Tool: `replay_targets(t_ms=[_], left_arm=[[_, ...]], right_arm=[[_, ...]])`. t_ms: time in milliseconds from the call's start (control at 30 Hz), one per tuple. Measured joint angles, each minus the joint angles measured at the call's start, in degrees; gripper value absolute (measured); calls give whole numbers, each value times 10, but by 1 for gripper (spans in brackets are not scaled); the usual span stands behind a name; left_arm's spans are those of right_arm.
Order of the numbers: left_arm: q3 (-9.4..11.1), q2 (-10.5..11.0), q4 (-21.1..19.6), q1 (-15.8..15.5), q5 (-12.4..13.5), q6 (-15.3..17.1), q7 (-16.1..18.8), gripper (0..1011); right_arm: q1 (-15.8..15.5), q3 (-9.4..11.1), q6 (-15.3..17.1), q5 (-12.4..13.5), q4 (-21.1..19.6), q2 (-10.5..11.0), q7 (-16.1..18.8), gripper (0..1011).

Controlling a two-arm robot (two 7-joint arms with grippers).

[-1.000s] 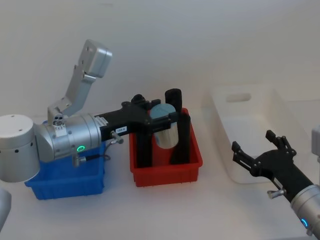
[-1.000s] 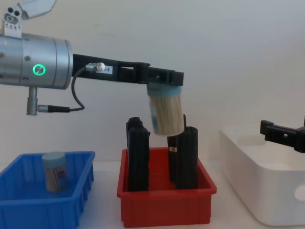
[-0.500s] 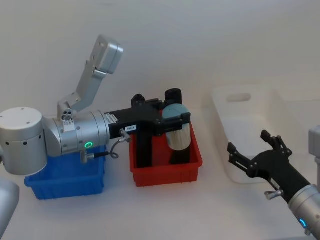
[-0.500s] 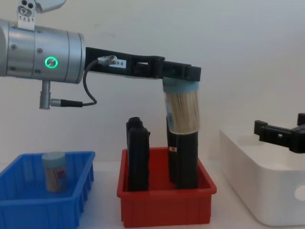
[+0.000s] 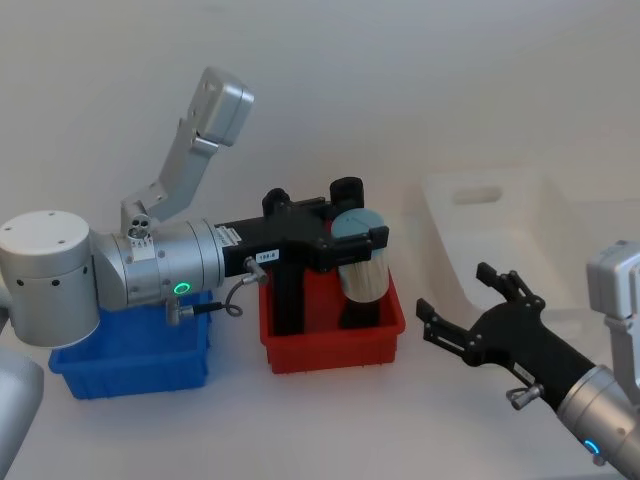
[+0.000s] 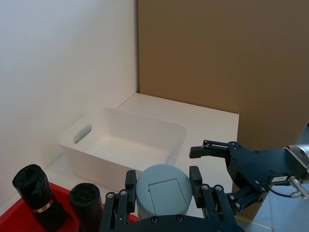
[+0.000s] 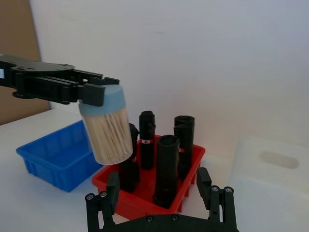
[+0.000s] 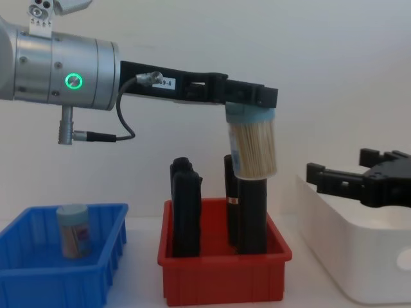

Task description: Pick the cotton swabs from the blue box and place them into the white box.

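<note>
Fingers of the left gripper [image 8: 252,109] pinch a tub of cotton swabs [image 8: 254,149] by its blue lid. It hangs in the air above the red bin [image 8: 221,282], between the blue box [image 8: 38,282] on the left and the white box [image 8: 359,256] on the right. The right gripper [image 5: 455,290] hovers by the white box's near edge, fingers spread. A second tub [image 8: 72,230] stands in the blue box and the white box looks bare, so delivery of both seems left.

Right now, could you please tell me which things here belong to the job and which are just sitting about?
Job: cotton swab tub in the left gripper; second tub in the blue box; white box; open right gripper near it.
Sitting about: red bin; black rolls standing in it.
</note>
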Motion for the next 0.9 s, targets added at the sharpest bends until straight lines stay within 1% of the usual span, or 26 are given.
replay_targets(t_ms=[200,400,633,900], left_arm=[[0,-1,0,-1,0,0,-2,669],[1,-1,1,-2,0,1,-3,669],[1,-1,1,-2,0,1,-4,669],[1,-2,1,-2,0,1,-4,669]], right_arm=[[13,-3,7,-4,2,-1,40,1002],[32,-7,15,-12,7,-5,81,1002],[50,-11,23,-20,14,-9,111,1002],[66,-14,30,-28,24,-13,130,1002]])
